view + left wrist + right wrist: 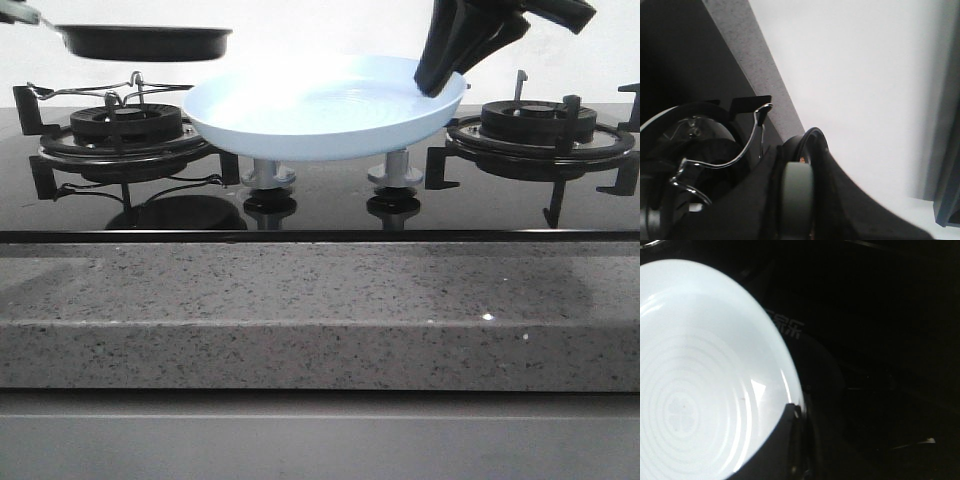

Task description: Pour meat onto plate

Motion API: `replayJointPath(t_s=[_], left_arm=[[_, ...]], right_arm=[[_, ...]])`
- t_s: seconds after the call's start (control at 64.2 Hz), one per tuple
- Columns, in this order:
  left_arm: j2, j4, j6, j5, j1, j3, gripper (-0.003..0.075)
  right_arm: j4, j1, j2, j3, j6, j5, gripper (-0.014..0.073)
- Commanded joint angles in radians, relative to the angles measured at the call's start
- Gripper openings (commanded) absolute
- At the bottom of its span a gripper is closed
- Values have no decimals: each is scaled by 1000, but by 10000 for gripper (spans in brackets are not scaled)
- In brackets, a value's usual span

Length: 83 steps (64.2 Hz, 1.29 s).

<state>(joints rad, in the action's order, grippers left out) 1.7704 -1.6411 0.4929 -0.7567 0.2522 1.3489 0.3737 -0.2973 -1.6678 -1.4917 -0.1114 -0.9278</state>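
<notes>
The pale blue plate [320,110] hangs tilted above the stove's middle, over the knobs. My right gripper [440,72] is shut on its right rim; the right wrist view shows the plate's empty ringed inside [700,365] with my gripper [799,440] clamped on the rim. The black frying pan [145,42] is held level in the air at the upper left, above the left burner. My left gripper [799,172] is shut on its grey-green handle [797,205]; it is off the front view's edge. The meat is hidden behind the pan's wall.
The left burner [120,125] carries a bent wire stand [110,90]. The right burner [540,125] has a black grate. Two grey knobs [268,178] stand below the plate. A speckled granite counter edge [320,310] runs across the front, and a white wall stands behind.
</notes>
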Motion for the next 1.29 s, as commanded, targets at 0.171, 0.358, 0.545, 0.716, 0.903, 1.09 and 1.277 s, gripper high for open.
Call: replayJointPath(t_s=[0.171,0.358,0.545,0.716,0.903,1.09,1.277], left_arm=[[-157,-21,81,-83,-32,31,-20],[-220,61,122,-72,-116,31,-20],[-267,86,176,-57,-191,31,-20],[-350,265,192,52,-275,31,-20],[-443,515,194,216,-424,31,-20],[-521,763,194,357,-594,31,-20],[-544,1011,194,456,-750,31,-20]], right_arm=[[34,1,49,-27,-5,41,-62],[34,1,49,-27,-5,41,-62],[34,1,49,-27,-5,41,-62],[34,1,49,-27,-5,41,-62],[34,1,49,-27,-5,41,-62],[34,1,49,-27,-5,41,-62],[34,1,49,-27,-5,41,-62]])
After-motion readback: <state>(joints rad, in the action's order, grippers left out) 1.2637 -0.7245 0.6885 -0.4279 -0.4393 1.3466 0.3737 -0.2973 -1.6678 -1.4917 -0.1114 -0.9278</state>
